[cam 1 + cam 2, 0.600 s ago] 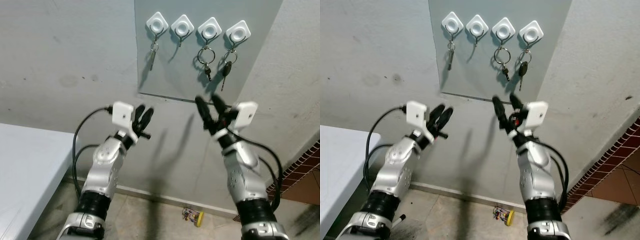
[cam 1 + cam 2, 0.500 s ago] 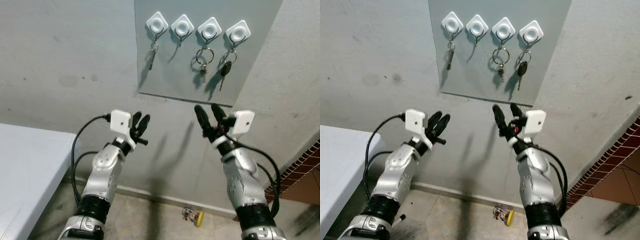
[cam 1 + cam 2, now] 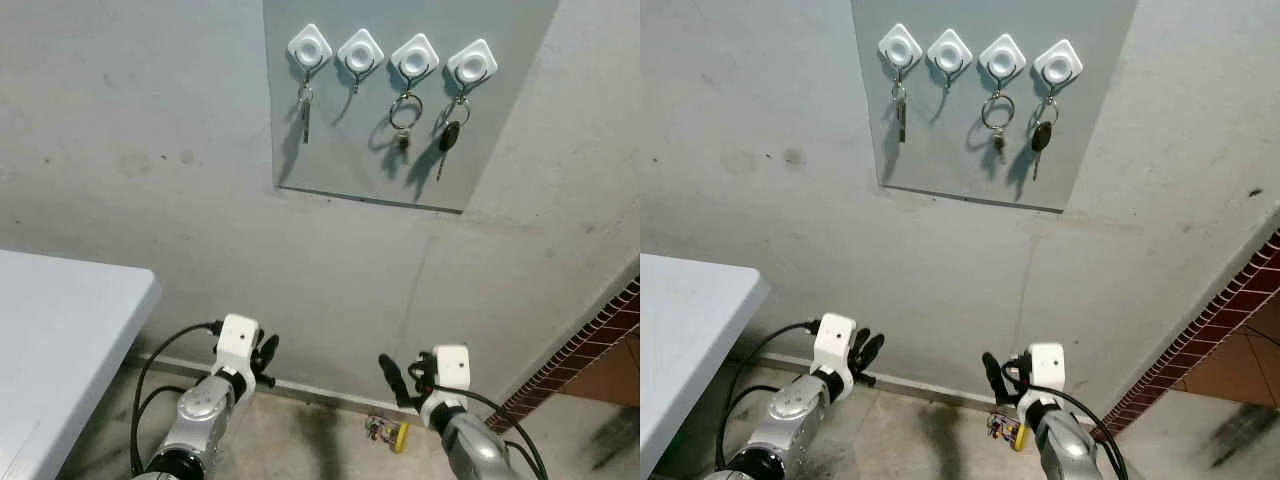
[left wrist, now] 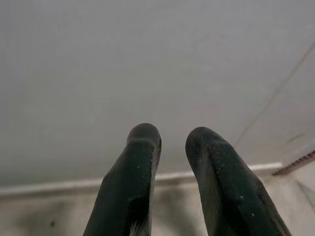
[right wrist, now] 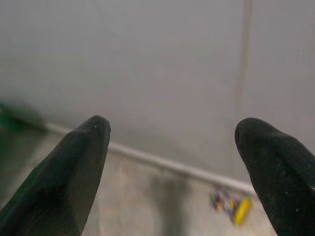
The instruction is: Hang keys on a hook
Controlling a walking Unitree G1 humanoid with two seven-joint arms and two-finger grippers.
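Right end effector point(image 5: 170, 147) lowered, fingers wide apart, empty. Left end effector point(image 4: 167, 142) lowered too, fingers slightly apart, empty. Keys point(image 3: 402, 118) hang on third hook point(image 3: 414, 58) of four on wall panel point(image 3: 350, 150). Table point(image 3: 60, 330) at left.

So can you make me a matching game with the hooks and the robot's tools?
Things:
1. second hook from the left
2. third hook from the left
3. rightmost hook
4. right tool

States:
A. holds a black-headed key
B. fingers wide apart, nothing between them
C. nothing hanging on it
D. holds a big ring with a small key

Pairs: 1-C, 2-D, 3-A, 4-B
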